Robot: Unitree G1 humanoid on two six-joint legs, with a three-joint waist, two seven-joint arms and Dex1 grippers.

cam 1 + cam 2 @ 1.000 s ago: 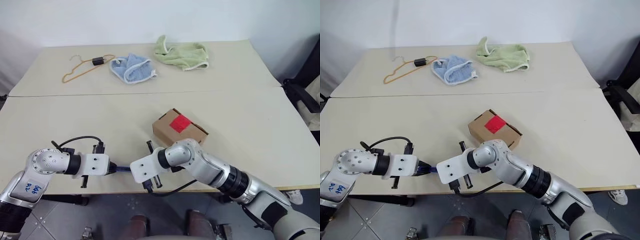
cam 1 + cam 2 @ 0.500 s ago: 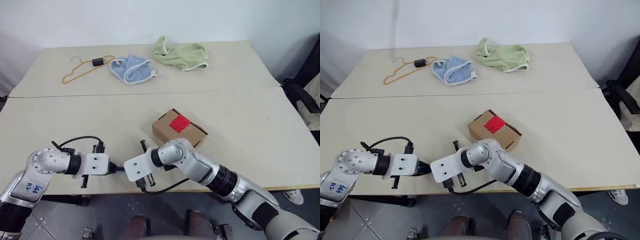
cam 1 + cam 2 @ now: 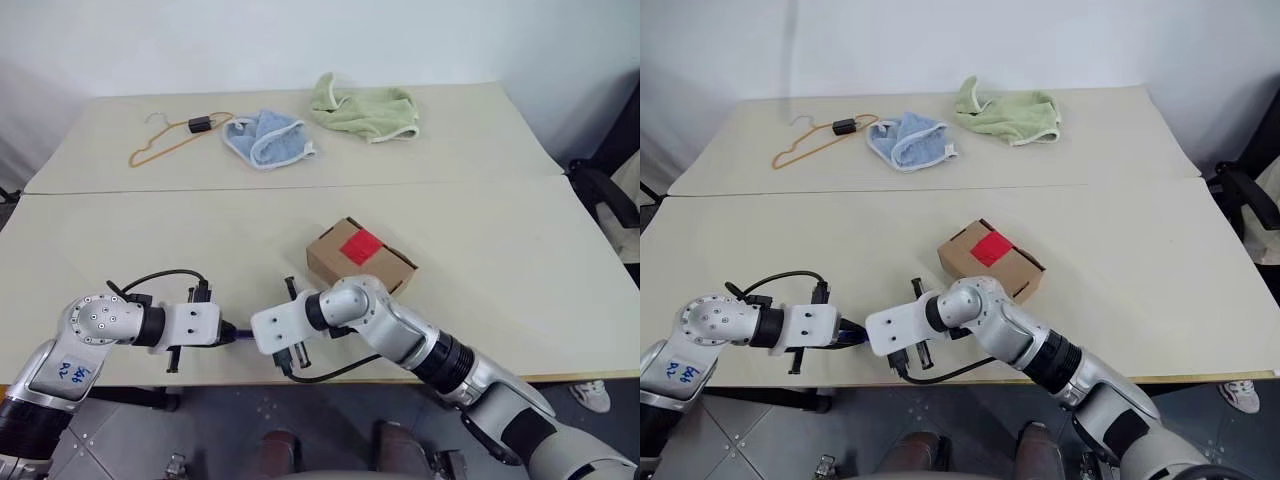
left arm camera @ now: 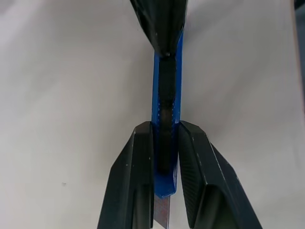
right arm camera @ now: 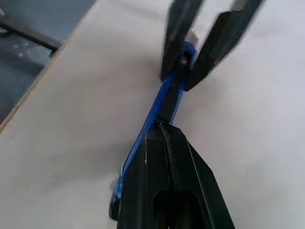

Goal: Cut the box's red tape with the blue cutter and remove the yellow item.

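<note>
Pinching one blue cutter [image 4: 166, 143]: left gripper [image 4: 165, 164] fingers at one end, right gripper [image 5: 167, 157] fingers pressed together on the other; one box [image 3: 360, 258], one red tape [image 3: 361, 246].

The box [image 3: 360, 257] at the table's centre looks like matt brown cardboard, its red tape [image 3: 361, 246] smooth and slightly glossy. The blue cutter [image 4: 166, 124] is smooth plastic with a ribbed black slider and bare metal blade, clamped by matt black textured fingers [image 4: 136, 176]. At twelve o'clock lie soft terry cloths, blue [image 3: 264, 138] and green [image 3: 364, 107], on the matt beige table [image 3: 500, 230].
</note>
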